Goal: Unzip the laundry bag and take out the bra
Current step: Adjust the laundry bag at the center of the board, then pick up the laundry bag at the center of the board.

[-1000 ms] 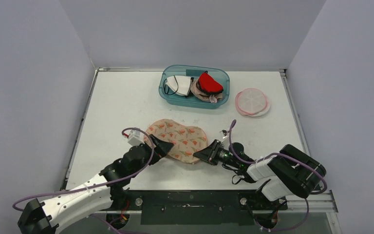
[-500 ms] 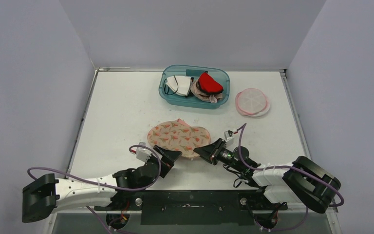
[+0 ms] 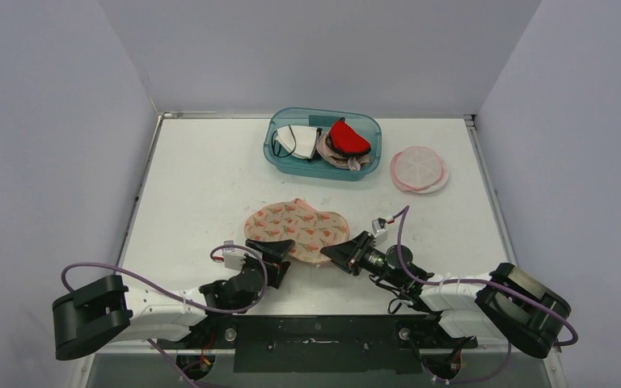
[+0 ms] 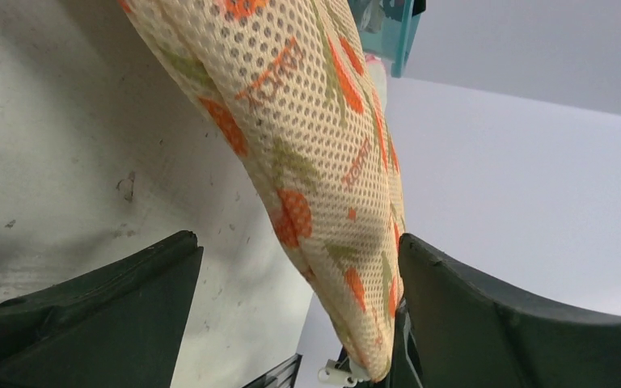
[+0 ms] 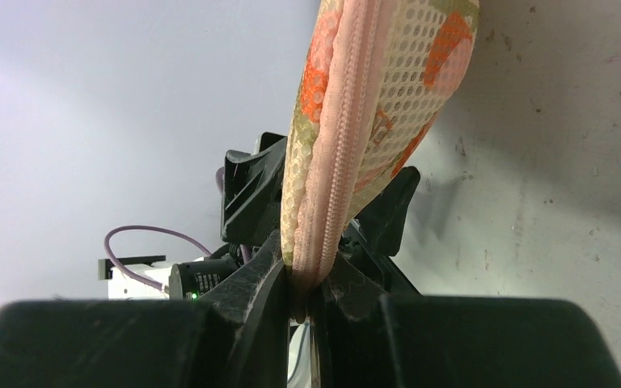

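Note:
The laundry bag (image 3: 297, 229) is a beige mesh pouch with an orange and green print, held up above the table's front middle. My right gripper (image 3: 331, 254) is shut on its near right edge, pinching the pink zipper seam (image 5: 335, 186). My left gripper (image 3: 277, 251) is open at the bag's near left edge, with the mesh (image 4: 315, 153) between its fingers (image 4: 493, 323) and resting against the right one. A white zipper pull (image 4: 335, 374) shows at the bag's lowest tip. The bra inside the bag is hidden.
A teal bin (image 3: 323, 144) with white, red and beige garments stands at the back middle. A round pink and white lid (image 3: 419, 168) lies to its right. The right gripper's body shows behind the bag in the left wrist view.
My left arm has drawn back and dropped low, its gripper now at the bag's near left edge. The bag is still over about the same spot. My right gripper still holds the seam.

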Tool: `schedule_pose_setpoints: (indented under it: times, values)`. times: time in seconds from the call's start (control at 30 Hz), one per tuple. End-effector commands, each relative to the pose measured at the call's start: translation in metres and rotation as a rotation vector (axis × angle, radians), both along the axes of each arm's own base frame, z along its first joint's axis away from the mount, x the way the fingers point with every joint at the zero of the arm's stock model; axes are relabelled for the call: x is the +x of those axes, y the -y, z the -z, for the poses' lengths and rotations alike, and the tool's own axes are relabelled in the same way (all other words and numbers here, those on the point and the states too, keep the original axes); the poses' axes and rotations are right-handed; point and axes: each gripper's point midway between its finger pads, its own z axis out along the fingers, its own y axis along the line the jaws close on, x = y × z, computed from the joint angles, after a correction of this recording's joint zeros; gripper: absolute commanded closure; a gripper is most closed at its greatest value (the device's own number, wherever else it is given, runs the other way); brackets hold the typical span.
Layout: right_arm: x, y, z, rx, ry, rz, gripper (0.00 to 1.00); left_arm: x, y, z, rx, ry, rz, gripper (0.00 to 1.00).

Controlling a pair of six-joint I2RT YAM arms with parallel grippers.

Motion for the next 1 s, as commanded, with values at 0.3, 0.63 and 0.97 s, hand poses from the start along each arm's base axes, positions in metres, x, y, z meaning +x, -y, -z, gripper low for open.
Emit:
schedule_pose_setpoints:
  times: [0.3, 0.63, 0.97]
  values:
    - [-0.004, -0.003, -0.025, 0.058, 0.112, 0.009, 0.95, 0.027, 0.023, -0.028, -0.197, 0.01, -0.011, 0.49]
    - [-0.017, -0.006, -0.034, -0.077, 0.264, -0.081, 0.38, 0.026, 0.017, -0.028, -0.103, 0.032, 0.001, 1.0]
    - [-0.008, 0.036, -0.057, -0.546, 0.595, -0.043, 0.06, 0.027, -0.03, -0.101, 0.343, 0.125, -0.097, 1.0]
